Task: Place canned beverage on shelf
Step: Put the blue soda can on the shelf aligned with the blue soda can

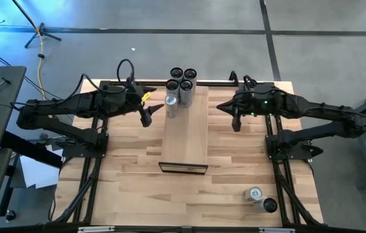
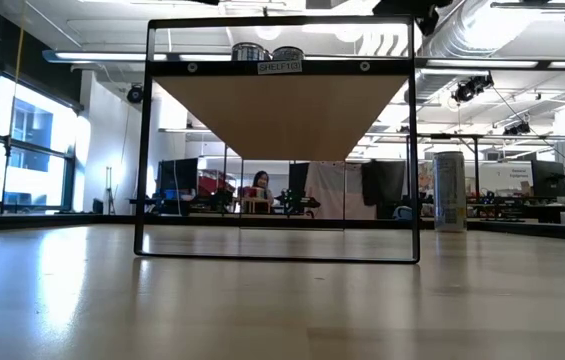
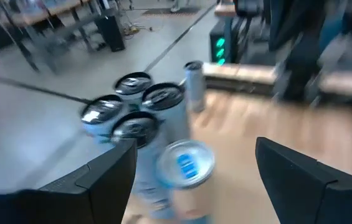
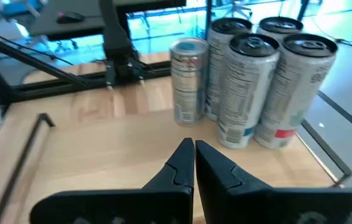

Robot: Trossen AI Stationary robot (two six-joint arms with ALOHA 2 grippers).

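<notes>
Silver can (image 1: 170, 106) stands upright on the shelf (image 1: 184, 139), just beside four dark-topped cans (image 1: 183, 81). My left gripper (image 1: 147, 116) sits released beside it; my right gripper (image 1: 236, 121) is clenched, empty. Thin, slick walls probably dent easily: grasp mid-body, gently.

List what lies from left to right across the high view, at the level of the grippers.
Left gripper → short silver can on the shelf → cluster of four tall cans → right gripper.
</notes>
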